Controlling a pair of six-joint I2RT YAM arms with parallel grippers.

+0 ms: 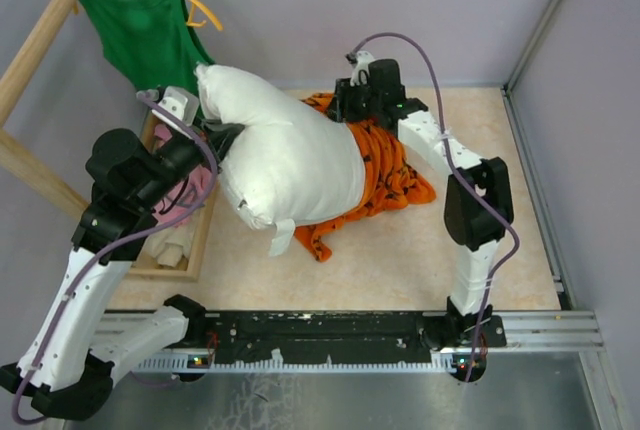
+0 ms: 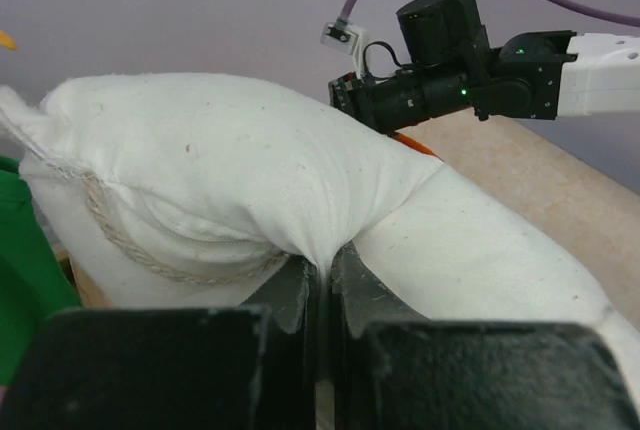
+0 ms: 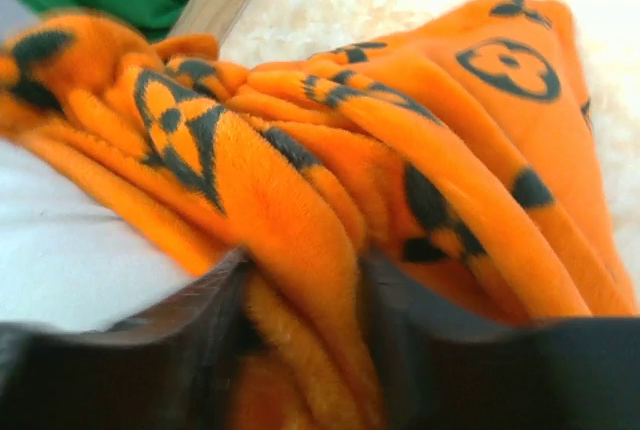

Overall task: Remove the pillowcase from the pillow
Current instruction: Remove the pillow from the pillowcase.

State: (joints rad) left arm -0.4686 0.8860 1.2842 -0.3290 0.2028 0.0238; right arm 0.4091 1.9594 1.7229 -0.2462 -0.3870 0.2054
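The plump white pillow [image 1: 285, 155] lies in the middle of the table, its left end raised. My left gripper [image 1: 222, 140] is shut on a pinch of the pillow's white cloth [image 2: 250, 170], which is drawn tight into the closed jaws of the left gripper [image 2: 328, 268]. The orange pillowcase [image 1: 385, 175] with black motifs is bunched over the pillow's right end and spills onto the table. My right gripper [image 1: 342, 110] is at its far edge. A thick fold of the pillowcase [image 3: 300, 180] lies between the right gripper's [image 3: 300, 285] fingers, with a dark gap beside the left finger.
A green tank top [image 1: 150, 35] hangs on a yellow hanger from a wooden rack [image 1: 40, 40] at the back left. A shallow wooden box [image 1: 200, 240] with pink cloth [image 1: 195, 190] sits under my left arm. A metal post [image 1: 540, 20] marks the right wall.
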